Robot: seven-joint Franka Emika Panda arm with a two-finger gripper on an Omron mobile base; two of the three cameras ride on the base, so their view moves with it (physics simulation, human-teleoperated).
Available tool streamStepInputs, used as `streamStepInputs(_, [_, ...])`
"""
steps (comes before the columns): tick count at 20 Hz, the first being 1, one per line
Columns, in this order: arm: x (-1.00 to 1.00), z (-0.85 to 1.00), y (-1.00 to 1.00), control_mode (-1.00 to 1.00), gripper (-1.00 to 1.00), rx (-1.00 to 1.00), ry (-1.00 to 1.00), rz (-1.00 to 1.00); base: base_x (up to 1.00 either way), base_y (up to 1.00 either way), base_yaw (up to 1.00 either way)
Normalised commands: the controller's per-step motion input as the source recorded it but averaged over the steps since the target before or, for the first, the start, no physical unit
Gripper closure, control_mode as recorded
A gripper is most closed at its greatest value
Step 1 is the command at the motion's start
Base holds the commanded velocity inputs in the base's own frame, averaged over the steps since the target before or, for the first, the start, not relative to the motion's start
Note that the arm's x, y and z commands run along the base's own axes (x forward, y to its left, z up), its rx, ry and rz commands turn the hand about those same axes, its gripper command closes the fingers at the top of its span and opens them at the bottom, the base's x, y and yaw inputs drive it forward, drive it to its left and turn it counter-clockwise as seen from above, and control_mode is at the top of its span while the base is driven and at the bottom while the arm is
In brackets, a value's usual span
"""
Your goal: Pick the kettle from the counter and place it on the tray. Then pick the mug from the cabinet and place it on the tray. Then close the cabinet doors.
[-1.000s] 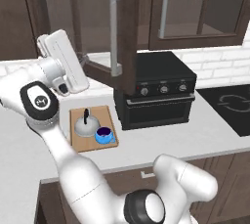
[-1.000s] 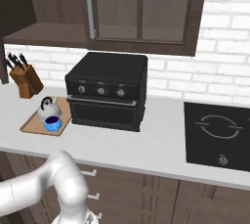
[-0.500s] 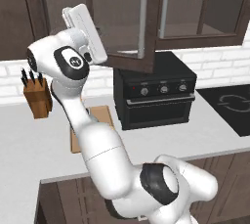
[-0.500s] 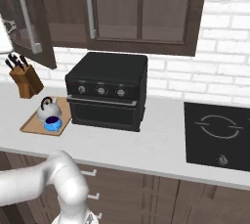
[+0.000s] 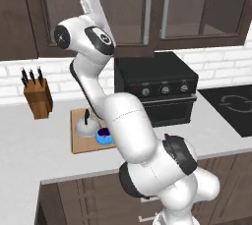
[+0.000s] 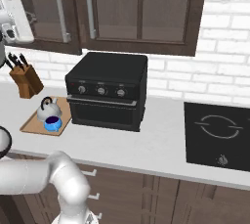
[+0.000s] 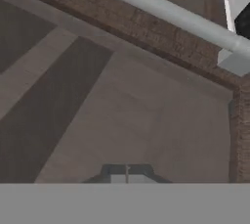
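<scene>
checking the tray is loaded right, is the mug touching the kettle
Cannot tell. In both base views the mug sits right against the front of the kettle on the tray, overlapping it, so neither contact nor gap shows plainly.

No words, brand names, labels or numbers can be read on anything here. The one sign is a pale marking on the black stovetop point(image 6: 219, 136): curved arcs forming a broken ring with a short bar at each side, and a small round mark just below the ring, toward the stovetop's front edge. The same ring marking shows on the stovetop in the left base view. The knobs on the front of the oven point(image 6: 106, 92), left of the stovetop, carry no legible markings.
</scene>
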Motion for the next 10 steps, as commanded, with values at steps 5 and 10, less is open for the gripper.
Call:
streamStepInputs(5, [1.0,-0.04,-0.86,-1.0,1.0,0.04,0.0,0.41,0.0,0.0,0.0])
streamStepInputs(10, [1.0,0.0,-0.7,-1.0,1.0,0.06,0.0,0.43,0.0,0.0,0.0])
